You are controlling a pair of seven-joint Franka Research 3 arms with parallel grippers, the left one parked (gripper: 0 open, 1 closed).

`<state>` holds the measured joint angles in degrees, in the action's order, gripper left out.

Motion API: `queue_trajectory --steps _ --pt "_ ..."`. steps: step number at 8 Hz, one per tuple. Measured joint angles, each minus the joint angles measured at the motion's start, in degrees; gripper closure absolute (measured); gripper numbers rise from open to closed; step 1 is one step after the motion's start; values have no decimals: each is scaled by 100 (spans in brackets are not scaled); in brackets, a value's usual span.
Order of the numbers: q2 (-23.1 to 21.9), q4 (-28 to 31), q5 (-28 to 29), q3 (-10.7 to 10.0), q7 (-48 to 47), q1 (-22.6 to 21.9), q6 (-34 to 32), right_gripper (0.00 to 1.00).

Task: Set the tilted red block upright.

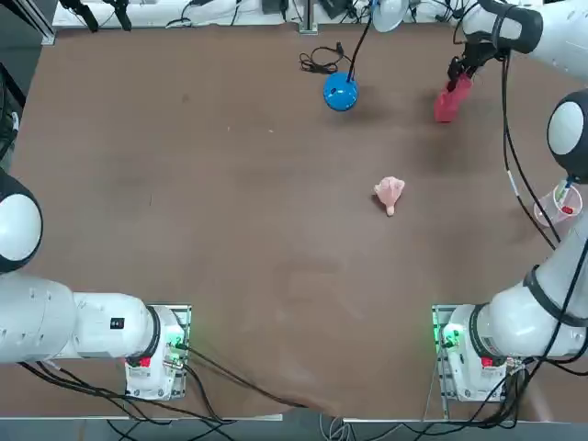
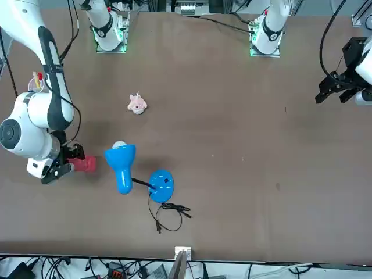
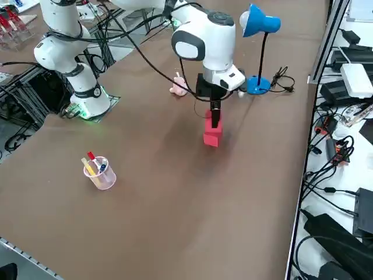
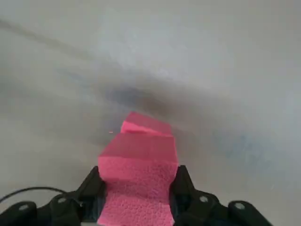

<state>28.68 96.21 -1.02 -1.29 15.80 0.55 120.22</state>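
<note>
The red block (image 1: 447, 103) is held in the air over the far right of the table, right of the blue lamp. My right gripper (image 1: 457, 73) is shut on its upper end. In the right side view the red block (image 3: 212, 134) hangs above the table from the right gripper (image 3: 215, 114). The wrist view shows the red block (image 4: 138, 165) squeezed between both black fingers (image 4: 91, 186). From the front, the red block (image 2: 86, 164) pokes out beside the right gripper (image 2: 72, 158).
A blue desk lamp (image 1: 340, 92) with a black cable stands left of the block. A pale pink lumpy object (image 1: 390, 192) lies nearer the middle. A clear cup (image 1: 559, 206) with pens sits at the table's right edge.
</note>
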Motion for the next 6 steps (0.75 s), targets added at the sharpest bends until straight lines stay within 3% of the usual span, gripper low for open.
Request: queue_trajectory --steps 3,6 --pt "-4 0 513 -7 -1279 20 -122 30" --pt "-9 16 613 -23 -1517 109 3 30"
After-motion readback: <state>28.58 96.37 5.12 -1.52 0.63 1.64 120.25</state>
